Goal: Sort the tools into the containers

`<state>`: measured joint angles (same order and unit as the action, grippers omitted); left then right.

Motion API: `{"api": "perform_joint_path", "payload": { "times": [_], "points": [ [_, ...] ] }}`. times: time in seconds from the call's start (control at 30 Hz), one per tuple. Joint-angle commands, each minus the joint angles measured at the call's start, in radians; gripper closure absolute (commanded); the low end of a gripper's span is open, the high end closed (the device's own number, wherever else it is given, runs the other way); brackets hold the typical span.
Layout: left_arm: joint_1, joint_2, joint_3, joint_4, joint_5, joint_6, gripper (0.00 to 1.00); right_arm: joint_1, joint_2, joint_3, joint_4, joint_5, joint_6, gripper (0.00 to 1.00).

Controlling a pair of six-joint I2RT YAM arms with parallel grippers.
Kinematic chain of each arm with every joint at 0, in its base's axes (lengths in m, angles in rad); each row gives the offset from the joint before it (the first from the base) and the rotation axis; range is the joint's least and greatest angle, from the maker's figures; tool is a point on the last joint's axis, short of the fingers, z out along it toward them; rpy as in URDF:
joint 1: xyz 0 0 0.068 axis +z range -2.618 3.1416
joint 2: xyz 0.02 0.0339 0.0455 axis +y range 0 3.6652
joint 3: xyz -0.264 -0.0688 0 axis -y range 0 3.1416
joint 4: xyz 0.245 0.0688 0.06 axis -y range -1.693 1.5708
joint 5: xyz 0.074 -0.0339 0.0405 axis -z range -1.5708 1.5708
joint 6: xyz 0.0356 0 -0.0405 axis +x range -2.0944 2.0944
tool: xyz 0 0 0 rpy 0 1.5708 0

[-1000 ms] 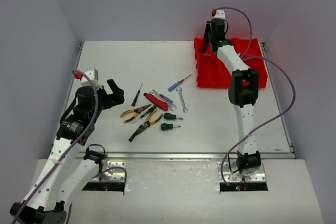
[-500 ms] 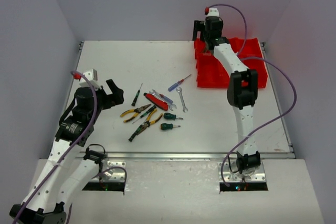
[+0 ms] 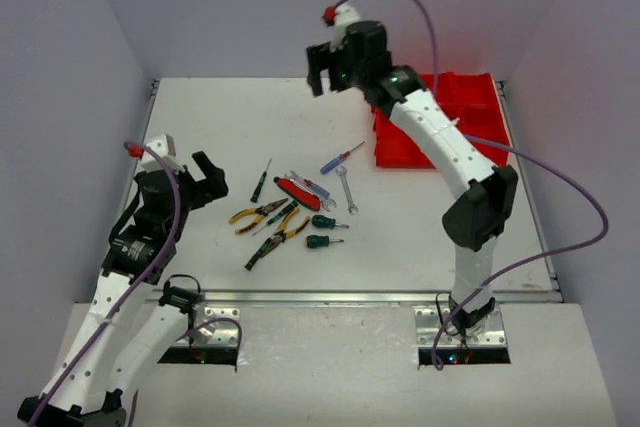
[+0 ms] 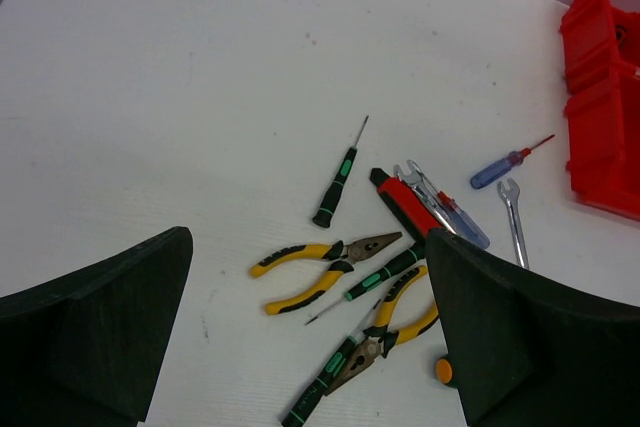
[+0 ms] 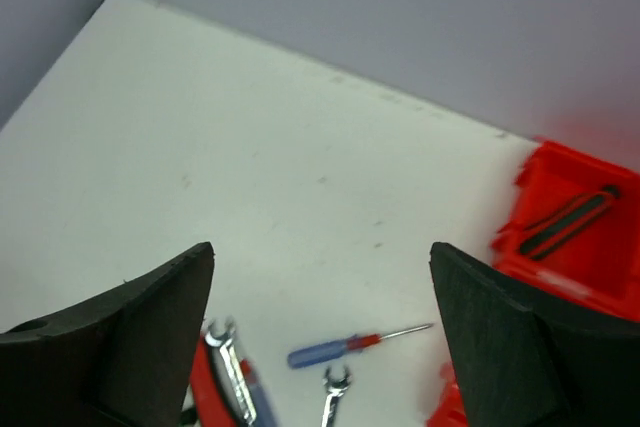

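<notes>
Flagging snag risk | tools (image 3: 290,209) overlapped mid-frame on desk (image 3: 220,117), containers (image 3: 478,107) upper right | right fingers (image 5: 110,337) wide, empty, aloft upper centre | left fingers (image 4: 90,337) wide, empty, beside pile | crossed pliers (image 3: 258,214) may drag neighbours; arms may clash

left arm (image 3: 125,322) and right arm (image 3: 440,147) match: white link shells, black joint housings, one purple cable (image 3: 580,209) looping off each, red cap (image 3: 329,15) by each wrist camera. left hand (image 3: 203,180) and right hand (image 3: 328,71) have chunky black wedge fingers (image 4: 90,327). Bases on bare metal plates (image 3: 495,344), near bench (image 3: 400,247) edge.
</notes>
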<state>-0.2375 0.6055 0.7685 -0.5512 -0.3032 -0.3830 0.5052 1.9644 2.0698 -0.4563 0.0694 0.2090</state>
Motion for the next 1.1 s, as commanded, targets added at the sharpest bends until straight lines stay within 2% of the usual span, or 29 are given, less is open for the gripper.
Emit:
{"api": "perform_joint_path", "payload": {
  "times": [0.0, 0.1, 0.2, 0.4, 0.5, 0.77, 1.07],
  "points": [
    [-0.013, -0.047, 0.028, 0.005, -0.085, -0.031, 0.00, 0.165, 0.121, -0.099, -0.155, -0.037, -0.092, 0.22],
    [-0.013, -0.066, 0.032, -0.006, -0.111, -0.041, 0.00, 0.215, 0.191, -0.087, -0.160, -0.043, -0.106, 0.39],
    [-0.013, -0.090, 0.028, -0.001, -0.109, -0.043, 0.00, 0.258, 0.256, -0.064, -0.169, -0.024, -0.114, 0.43],
    [-0.013, -0.086, 0.023, 0.011, -0.071, -0.031, 0.00, 0.288, 0.361, -0.049, -0.191, -0.031, -0.114, 0.45],
    [-0.013, -0.087, 0.022, 0.013, -0.064, -0.030, 0.00, 0.291, 0.384, -0.059, -0.188, -0.032, -0.110, 0.50],
    [-0.013, -0.088, 0.020, 0.018, -0.053, -0.026, 0.00, 0.308, 0.393, -0.092, -0.162, -0.042, -0.103, 0.53],
    [-0.013, -0.089, 0.018, 0.022, -0.045, -0.024, 0.00, 0.309, 0.473, -0.047, -0.142, 0.032, -0.112, 0.56]
  ]
}}
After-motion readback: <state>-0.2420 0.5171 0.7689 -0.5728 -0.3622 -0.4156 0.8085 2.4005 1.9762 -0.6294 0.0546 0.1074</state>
